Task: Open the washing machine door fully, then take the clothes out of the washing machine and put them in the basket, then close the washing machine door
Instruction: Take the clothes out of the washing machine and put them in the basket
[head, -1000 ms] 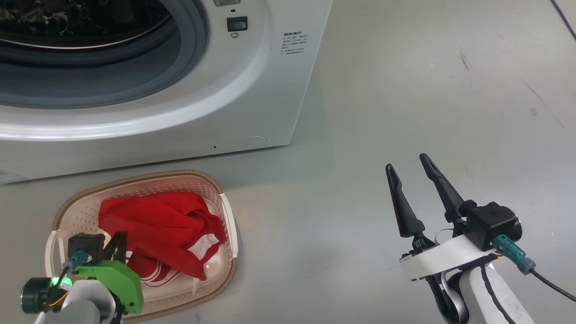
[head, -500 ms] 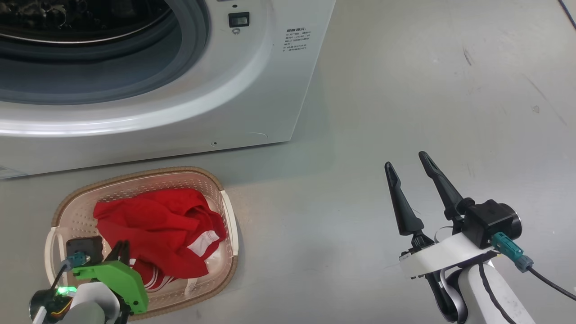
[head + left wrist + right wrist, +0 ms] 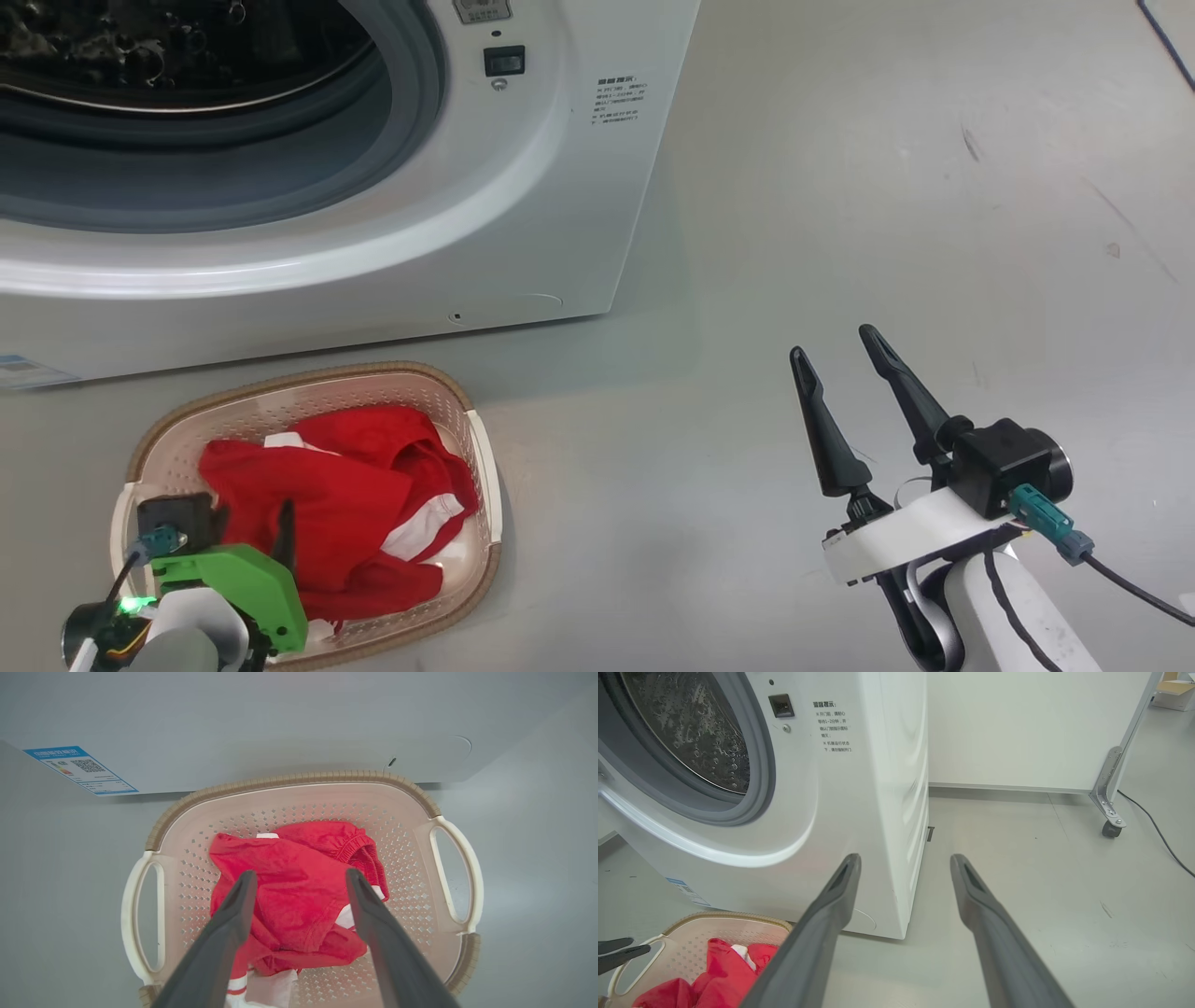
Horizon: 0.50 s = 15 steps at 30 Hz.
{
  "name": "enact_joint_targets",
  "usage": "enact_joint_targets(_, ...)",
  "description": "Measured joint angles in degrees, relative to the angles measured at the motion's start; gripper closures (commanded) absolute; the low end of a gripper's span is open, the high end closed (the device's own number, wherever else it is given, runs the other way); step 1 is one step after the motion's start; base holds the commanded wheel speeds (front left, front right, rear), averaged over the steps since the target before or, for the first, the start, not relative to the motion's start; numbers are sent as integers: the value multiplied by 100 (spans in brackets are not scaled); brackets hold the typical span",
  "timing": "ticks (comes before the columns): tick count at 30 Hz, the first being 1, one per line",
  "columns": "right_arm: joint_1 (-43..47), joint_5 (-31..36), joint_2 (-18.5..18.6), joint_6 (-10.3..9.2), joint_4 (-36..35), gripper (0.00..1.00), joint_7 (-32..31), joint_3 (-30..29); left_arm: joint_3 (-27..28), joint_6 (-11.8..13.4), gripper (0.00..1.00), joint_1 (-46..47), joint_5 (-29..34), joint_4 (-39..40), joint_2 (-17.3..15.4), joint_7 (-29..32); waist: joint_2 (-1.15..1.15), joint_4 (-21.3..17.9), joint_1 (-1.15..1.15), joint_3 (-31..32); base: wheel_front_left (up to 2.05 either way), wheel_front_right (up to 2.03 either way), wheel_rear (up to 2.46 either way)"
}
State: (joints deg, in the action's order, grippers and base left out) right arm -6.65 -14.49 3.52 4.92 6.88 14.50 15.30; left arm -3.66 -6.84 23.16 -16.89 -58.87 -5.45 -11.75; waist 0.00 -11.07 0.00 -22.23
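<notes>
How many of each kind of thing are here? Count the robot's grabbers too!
washing machine: 1
basket: 1
red garment: 1
grippers: 2, the left gripper and the right gripper
Total: 5

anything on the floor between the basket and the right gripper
No, that stretch is bare grey floor in the head view, from the basket rim across to the right gripper.

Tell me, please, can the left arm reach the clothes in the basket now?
Probably yes: the left end effector hangs open right above the clothes, with nothing between them in the basket.
</notes>
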Motion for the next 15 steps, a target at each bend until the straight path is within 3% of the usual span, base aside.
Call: enact_joint_targets(15,11,-66,-23,-3,65,0,0,-208,-358,-9,0,129,123,310,47,-247,0,101,0,498,0,0,0)
